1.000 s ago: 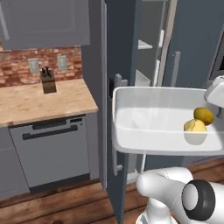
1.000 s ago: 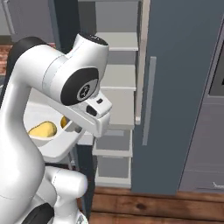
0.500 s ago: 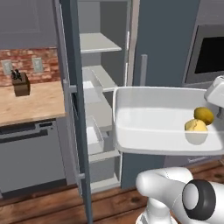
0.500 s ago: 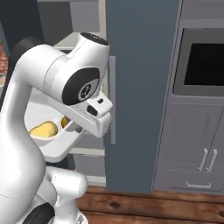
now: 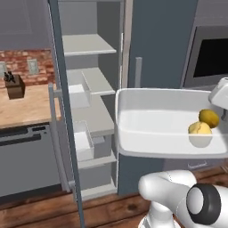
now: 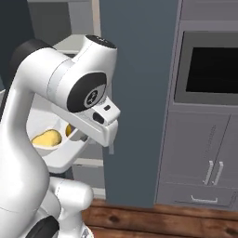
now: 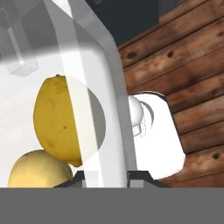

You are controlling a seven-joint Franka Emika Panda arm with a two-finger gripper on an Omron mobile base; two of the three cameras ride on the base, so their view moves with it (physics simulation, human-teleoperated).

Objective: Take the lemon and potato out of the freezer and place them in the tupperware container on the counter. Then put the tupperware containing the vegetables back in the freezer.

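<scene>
Swung rightward, the base now faces the open freezer (image 5: 89, 111); the tub's (image 5: 151, 116) rim is gripped by the jaws, lemon (image 7: 65, 118) and potato (image 7: 37, 170) lying just inside.

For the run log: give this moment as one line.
gripper: shut on tupperware container rim | lemon, potato: inside | freezer: open

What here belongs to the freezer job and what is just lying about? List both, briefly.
Job in hand:
- tupperware container, carried by its rim
- lemon, in the container
- potato, in the container beside the lemon
- freezer, door open

Lying about:
- counter
- knife block on the counter
- wall oven
- dishwasher under the counter
</scene>
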